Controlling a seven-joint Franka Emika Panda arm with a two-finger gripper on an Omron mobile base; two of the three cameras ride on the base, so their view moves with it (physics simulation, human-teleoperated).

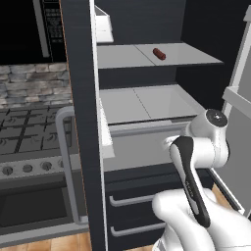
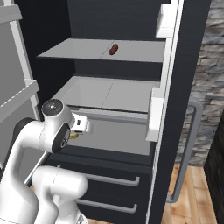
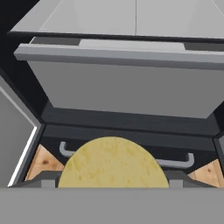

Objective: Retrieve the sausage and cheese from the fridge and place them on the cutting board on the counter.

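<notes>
My gripper [image 2: 75, 134] grasps the cheese [image 3: 113, 162], a pale yellow round lump, just in front of the open fridge [image 1: 81, 122] at drawer level. The sausage [image 1: 159, 54] lies on the upper grey shelf [image 1: 127, 56], well apart.

The fridge [image 1: 83, 98] stands open in the middle of the frame, its dark door edge-on at the centre left. On the upper light grey shelf [image 1: 122, 56] lies the sausage [image 1: 159, 54], in the upper right part. Below it is a pale drawer [image 1: 142, 142]. The stove [image 1: 29, 137] is at the left. The white arm [image 1: 201, 147] rises at the lower right.
</notes>
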